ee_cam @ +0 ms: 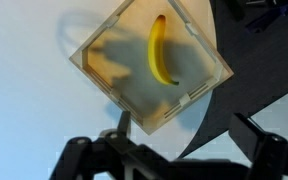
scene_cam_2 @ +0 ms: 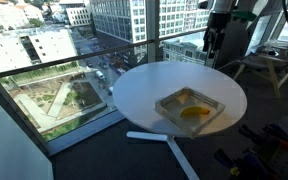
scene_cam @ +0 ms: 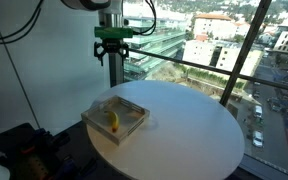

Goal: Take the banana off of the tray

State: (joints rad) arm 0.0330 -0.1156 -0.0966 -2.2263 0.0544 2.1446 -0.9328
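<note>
On the round white surface (scene_cam: 189, 130), in an exterior view, the square wood-rimmed tray (scene_cam: 95, 107) sits near the edge and holds the curved yellow banana (scene_cam: 113, 121). The hand (scene_cam: 112, 42) hangs open well above it. In an exterior view, bare surface (scene_cam_2: 144, 90) flanks the tray. In the wrist view, the banana's (ee_cam: 160, 52) long axis runs diagonal to the tray's sides.

Bright daylight from the windows (scene_cam: 224, 40) behind the table (scene_cam: 184, 130) washes its white top. Soft grey shadows lie inside the tray (ee_cam: 104, 90) in the slightly blurred wrist view.

No readable text, label, brand, number or sign appears on anything in these views.
</note>
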